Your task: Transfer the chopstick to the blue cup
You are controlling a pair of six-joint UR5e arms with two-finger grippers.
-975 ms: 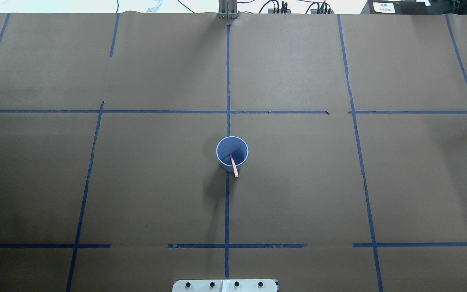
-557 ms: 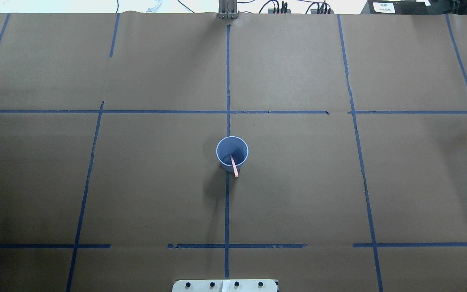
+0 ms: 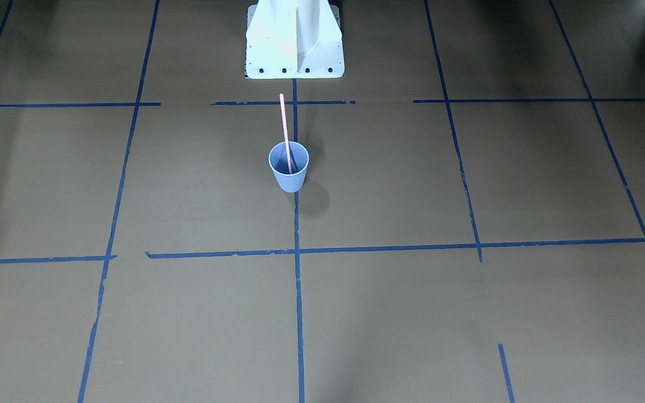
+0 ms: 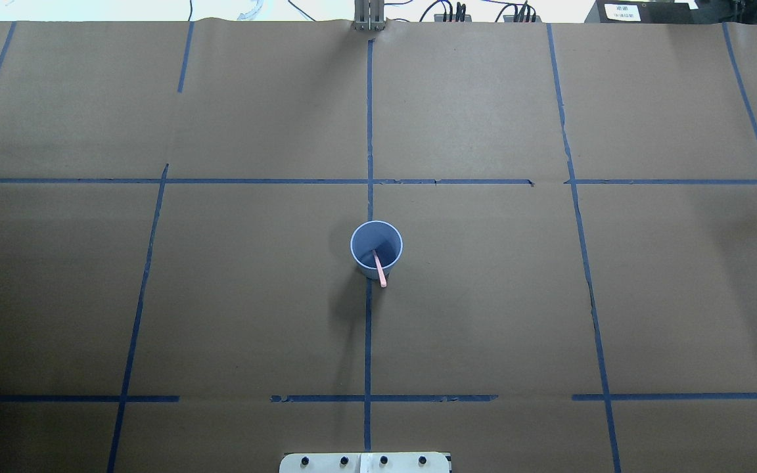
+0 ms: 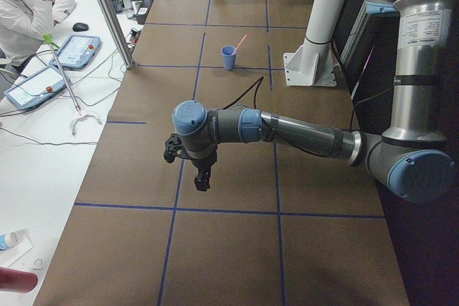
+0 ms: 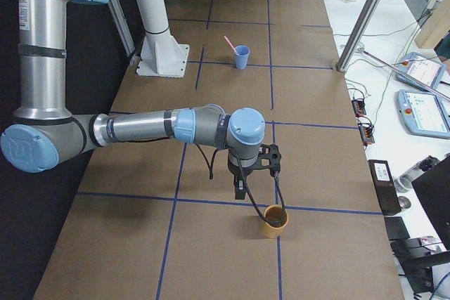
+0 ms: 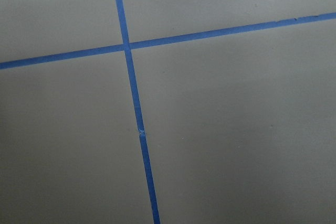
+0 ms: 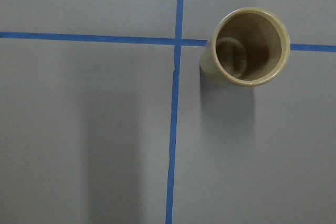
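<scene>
The blue cup [image 4: 367, 238] stands upright on the centre tape line of the table, also seen in the front view [image 3: 289, 178] and both side views [image 5: 228, 59] [image 6: 241, 57]. The pink chopstick [image 3: 284, 120] stands in it, leaning on the rim toward the robot's base, its top end sticking out [image 4: 382, 276] [image 5: 239, 41] [image 6: 229, 41]. My left gripper [image 5: 188, 170] hangs over bare table far to the left of the cup. Over by the table's right end, my right gripper [image 6: 256, 184] hovers above a tan cup. Both are open.
A tan cup [image 6: 274, 221] [image 8: 247, 45] stands empty near the table's right end. The white robot pedestal [image 3: 294, 50] rises behind the blue cup. A seated person [image 5: 25, 12] and teach pendants [image 5: 75, 51] are beside the table's far side.
</scene>
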